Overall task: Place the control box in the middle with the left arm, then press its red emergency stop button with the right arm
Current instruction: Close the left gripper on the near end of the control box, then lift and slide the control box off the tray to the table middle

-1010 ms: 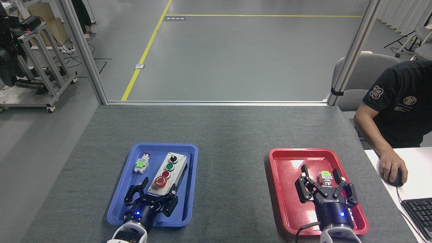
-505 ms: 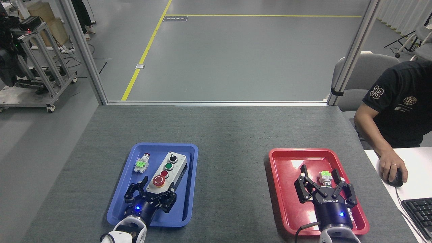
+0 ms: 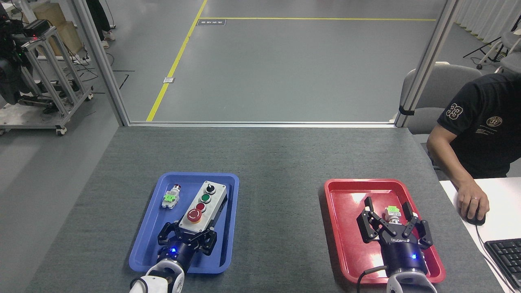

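The control box (image 3: 203,203), with a light grey top, a black knob, green and small red buttons and a big red button (image 3: 195,215), lies lengthwise in the blue tray (image 3: 148,244). My left gripper (image 3: 188,232) sits at the box's near end, its black fingers (image 3: 167,231) pressed against both sides of it. My right gripper (image 3: 386,206), lettered and cabled, hovers open over the red tray (image 3: 346,244). The middle (image 3: 281,219), bare grey felt between the trays, holds nothing.
A tiny switch with a green tag (image 3: 170,197) lies in the blue tray left of the box. A similar one (image 3: 392,212) lies in the red tray between my right fingers. A person's hand (image 3: 472,203) rests on a mouse at the right.
My left gripper slid right and closed in on the box's near end. The box shifted slightly away and to the right. The right gripper barely moved.
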`<state>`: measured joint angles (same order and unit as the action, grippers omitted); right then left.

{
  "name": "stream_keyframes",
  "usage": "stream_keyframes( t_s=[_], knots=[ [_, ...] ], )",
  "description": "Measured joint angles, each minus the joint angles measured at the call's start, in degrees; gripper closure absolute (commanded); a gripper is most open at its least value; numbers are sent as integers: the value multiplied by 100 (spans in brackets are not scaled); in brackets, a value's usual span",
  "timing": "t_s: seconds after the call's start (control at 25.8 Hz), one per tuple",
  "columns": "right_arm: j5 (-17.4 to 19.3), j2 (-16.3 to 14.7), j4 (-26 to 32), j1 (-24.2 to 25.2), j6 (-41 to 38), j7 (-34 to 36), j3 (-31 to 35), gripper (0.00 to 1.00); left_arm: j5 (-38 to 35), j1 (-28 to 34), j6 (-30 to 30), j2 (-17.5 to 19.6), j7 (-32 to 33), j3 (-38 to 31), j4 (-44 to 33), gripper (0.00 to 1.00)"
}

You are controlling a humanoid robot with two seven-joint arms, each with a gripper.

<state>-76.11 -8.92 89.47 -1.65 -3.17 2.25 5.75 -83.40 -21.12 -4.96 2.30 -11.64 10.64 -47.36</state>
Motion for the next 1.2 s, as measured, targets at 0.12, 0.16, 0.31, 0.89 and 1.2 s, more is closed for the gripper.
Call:
stream_keyframes(
  t_s=[0.12,0.16,0.31,0.89,1.2],
  knots=[
    [0,-9,0,-2,0,-6,10,0,-12,-85,-2,-20,5,-1,-10,100],
    [0,-12,0,-2,0,-4,20,0,-17,-100,-38,-23,5,0,-18,100],
    [0,-14,0,-30,21,10,75,0,-24,-121,-181,-27,5,1,-62,100],
    [-4,-28,0,-66,2,21,226,0,3,124,-25,-687,-18,506,-1432,100],
    [-2,-35,0,-72,18,23,300,0,80,-50,807,-1017,96,2198,-761,100]
  ],
)
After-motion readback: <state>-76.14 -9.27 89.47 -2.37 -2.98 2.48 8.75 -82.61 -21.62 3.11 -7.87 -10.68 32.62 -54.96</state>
